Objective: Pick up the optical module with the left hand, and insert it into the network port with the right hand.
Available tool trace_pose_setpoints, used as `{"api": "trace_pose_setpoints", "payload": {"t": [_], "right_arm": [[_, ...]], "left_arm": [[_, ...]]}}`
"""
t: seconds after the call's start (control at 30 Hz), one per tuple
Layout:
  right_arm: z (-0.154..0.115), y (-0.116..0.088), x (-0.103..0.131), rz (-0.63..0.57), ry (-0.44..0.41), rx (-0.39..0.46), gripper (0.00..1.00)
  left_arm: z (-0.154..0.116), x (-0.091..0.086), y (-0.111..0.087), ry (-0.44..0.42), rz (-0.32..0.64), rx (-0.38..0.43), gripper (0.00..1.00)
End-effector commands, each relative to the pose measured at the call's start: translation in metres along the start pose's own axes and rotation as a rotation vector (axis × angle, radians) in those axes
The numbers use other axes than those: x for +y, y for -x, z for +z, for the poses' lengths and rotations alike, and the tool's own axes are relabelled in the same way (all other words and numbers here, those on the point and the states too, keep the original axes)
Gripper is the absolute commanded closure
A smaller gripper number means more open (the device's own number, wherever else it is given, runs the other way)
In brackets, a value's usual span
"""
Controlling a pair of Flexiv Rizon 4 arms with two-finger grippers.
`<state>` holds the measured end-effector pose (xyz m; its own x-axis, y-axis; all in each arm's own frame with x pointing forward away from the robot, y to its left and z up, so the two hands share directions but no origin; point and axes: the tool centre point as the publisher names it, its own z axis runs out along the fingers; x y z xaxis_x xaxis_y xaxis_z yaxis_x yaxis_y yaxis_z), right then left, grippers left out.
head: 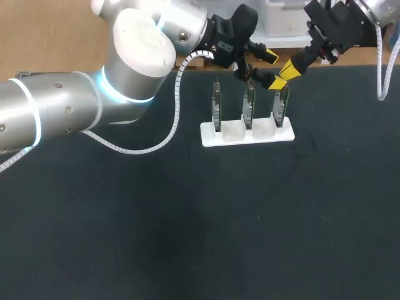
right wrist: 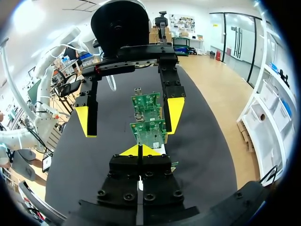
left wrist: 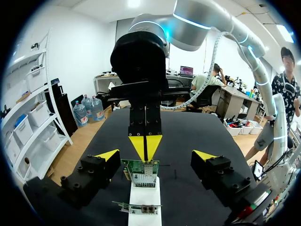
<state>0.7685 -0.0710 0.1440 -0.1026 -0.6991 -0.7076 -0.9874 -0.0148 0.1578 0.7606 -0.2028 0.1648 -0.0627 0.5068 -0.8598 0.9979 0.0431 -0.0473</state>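
Three flat green circuit boards (head: 249, 103) upright in white slotted block (head: 232, 134)

The black table top (head: 187, 237) looks matt, faintly cloth-like. The white slotted stand (head: 234, 130) is smooth plastic; its upright green circuit boards (head: 249, 103) have a slight sheen. The left arm's silver-grey shell (head: 56, 119) is glossy, the left gripper (left wrist: 156, 155) matt black plastic, yellow-tipped.

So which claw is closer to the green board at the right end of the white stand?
Right. The right claw is shut, tips just above that board. The left claw is open, one finger off to each side of it.
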Motion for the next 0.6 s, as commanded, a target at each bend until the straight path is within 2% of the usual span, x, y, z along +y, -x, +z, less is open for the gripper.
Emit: {"api": "trace_pose_setpoints", "payload": {"t": [0.03,0.4,0.6], "right_arm": [[0.0045,-0.004,-0.0011,0.002,0.003,0.002,1.0],[0.007,-0.0066,-0.0001,0.008,0.011,0.005,1.0],[0.0024,0.0009,-0.0029,0.025,0.002,-0.02,1.0]], "left_arm": [[0.0008,0.0013,0.0015,-0.001,-0.002,0.007,0.0],[0.0008,0.0013,0.0015,-0.001,-0.002,0.007,0.0],[0.0008,0.0013,0.0015,-0.001,-0.002,0.007,0.0]]}}
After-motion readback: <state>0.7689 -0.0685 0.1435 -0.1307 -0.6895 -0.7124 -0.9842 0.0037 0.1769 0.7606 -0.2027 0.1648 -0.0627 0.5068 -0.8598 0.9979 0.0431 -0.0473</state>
